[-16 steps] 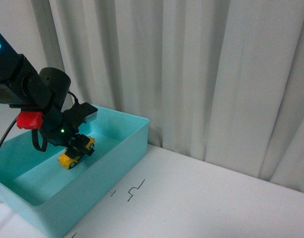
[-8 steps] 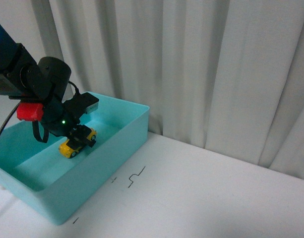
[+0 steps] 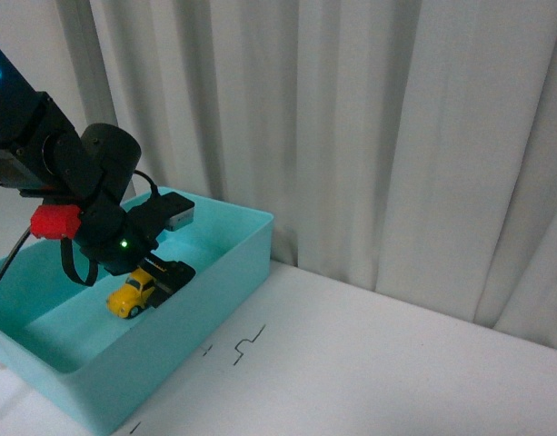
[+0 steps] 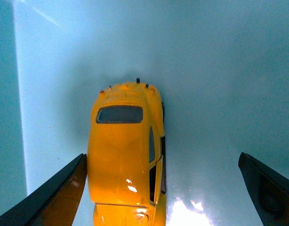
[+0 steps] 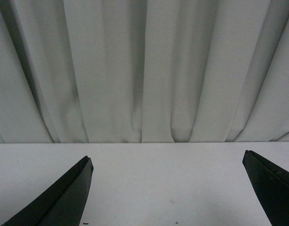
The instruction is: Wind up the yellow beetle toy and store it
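Since half a second ago the left pincer [image 3: 156, 275] has let go of the yellow beetle toy [image 3: 129, 296]: the car, then clamped and tilted above the floor of the teal bin [image 3: 249, 243], now sits on that floor on its wheels, and the jaws have spread apart over it. The arm's wrist has also shifted a little to the right in the front view.

From the front, the toy lies inside the bin, near the middle of its floor, nose toward the bin's near wall, with the black pincer hanging just above and behind it. A red block [image 3: 55, 221] and a small green light [image 3: 124, 243] show on the wrist.

The left wrist view looks straight down on the yellow beetle toy [image 4: 123, 160] against the pale teal floor [image 4: 219, 70]. The left pincer [image 4: 161, 157] is released, its fingers [image 4: 54, 197] set wide; one finger touches or lies just beside the car's flank, I cannot tell which, while the other stands well apart from it.

The right pincer [image 5: 166, 160] is also released, its two dark fingers [image 5: 64, 200] spread wide over the white bench [image 5: 163, 183], outside the bin, facing the pleated curtain [image 5: 149, 70]. Thin black marks [image 3: 248, 346] lie on the bench just beside the bin's near corner.
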